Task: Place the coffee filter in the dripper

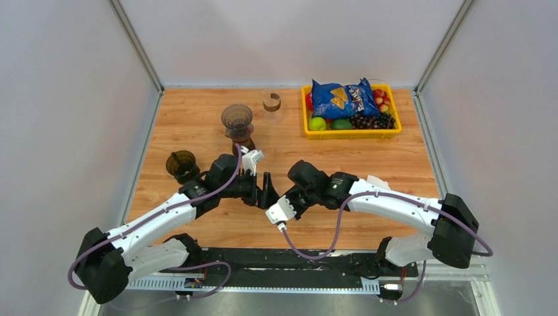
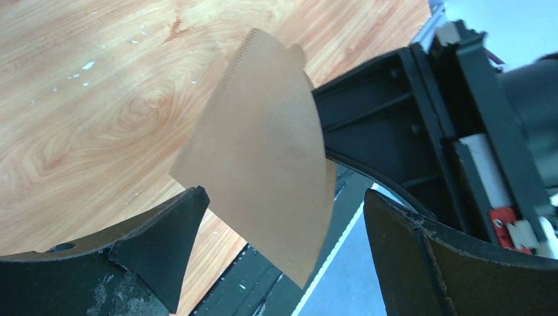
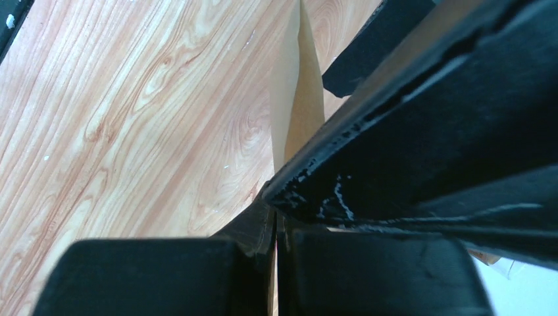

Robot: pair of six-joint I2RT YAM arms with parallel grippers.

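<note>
The coffee filter (image 2: 270, 151) is a flat brown paper cone held up above the table, seen edge-on in the right wrist view (image 3: 299, 99). My right gripper (image 3: 275, 217) is shut on its wide rim. My left gripper (image 2: 286, 197) is open, with one finger on each side of the filter and not touching it. In the top view the two grippers meet at the table's near middle, left (image 1: 268, 191) and right (image 1: 284, 196), and they hide the filter. A brown dripper (image 1: 237, 120) stands on a dark base behind them.
A dark see-through cup (image 1: 181, 163) sits at the left, close to my left forearm. A clear cup with brown paper (image 1: 272, 101) stands at the back. A yellow tray (image 1: 351, 133) at the back right holds fruit and a blue chip bag (image 1: 342, 97).
</note>
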